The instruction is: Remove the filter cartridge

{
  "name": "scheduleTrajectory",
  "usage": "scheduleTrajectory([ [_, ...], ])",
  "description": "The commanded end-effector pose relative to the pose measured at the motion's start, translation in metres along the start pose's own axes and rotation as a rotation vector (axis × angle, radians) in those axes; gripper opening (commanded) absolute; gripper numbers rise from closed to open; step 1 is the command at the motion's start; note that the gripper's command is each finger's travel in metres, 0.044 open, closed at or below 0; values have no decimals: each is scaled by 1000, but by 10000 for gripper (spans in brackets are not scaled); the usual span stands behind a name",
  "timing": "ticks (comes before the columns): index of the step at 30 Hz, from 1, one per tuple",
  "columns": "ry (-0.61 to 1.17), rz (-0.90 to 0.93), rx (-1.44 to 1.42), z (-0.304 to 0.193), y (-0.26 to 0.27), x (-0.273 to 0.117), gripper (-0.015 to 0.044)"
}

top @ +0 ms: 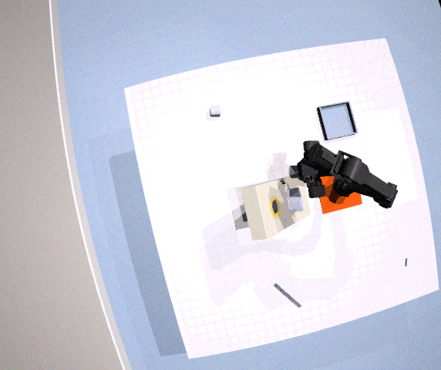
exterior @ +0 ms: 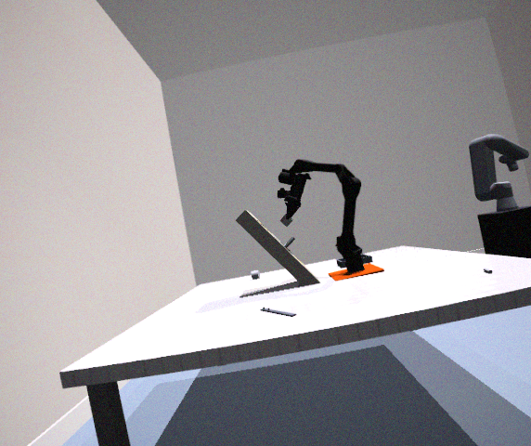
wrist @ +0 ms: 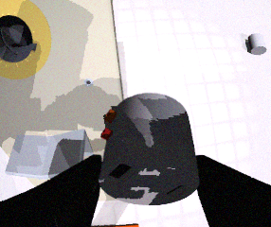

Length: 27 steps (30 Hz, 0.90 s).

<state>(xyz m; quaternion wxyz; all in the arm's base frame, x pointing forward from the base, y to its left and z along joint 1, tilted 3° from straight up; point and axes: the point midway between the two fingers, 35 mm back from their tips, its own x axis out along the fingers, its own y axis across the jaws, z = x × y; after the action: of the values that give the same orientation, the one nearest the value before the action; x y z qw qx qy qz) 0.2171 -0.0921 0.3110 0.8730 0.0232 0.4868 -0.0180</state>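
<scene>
The cartridge (top: 293,171) (exterior: 286,221) (wrist: 147,137) is a dark grey cylinder with small dark marks on its end. My gripper (top: 297,171) (exterior: 289,215) (wrist: 149,164) is shut on it, with one black finger on each side. It holds the cartridge in the air, clear of the panel. The service panel (top: 254,215) (exterior: 273,247) (wrist: 102,28) is cream and leans at a slant. Its round socket, inside a yellow ring (top: 271,200) (wrist: 42,47), is empty. The tray (top: 321,124) (exterior: 342,263) is a square, dark-walled box with a blue-grey floor, beyond the arm in the top view.
A translucent block (top: 295,200) (wrist: 36,153) juts from the panel's lower part. A small grey cylinder (top: 214,111) (exterior: 254,274) (wrist: 256,44) and a dark bar (top: 287,294) (exterior: 278,311) lie on the table. The arm's base stands on an orange plate (top: 330,206) (exterior: 343,275).
</scene>
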Motion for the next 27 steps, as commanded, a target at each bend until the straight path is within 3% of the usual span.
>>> scheduleTrajectory([
  [1, -1, -62, 102, -5, -21, 0, 0],
  [27, -14, -440, 756, -74, -135, -24, 0],
])
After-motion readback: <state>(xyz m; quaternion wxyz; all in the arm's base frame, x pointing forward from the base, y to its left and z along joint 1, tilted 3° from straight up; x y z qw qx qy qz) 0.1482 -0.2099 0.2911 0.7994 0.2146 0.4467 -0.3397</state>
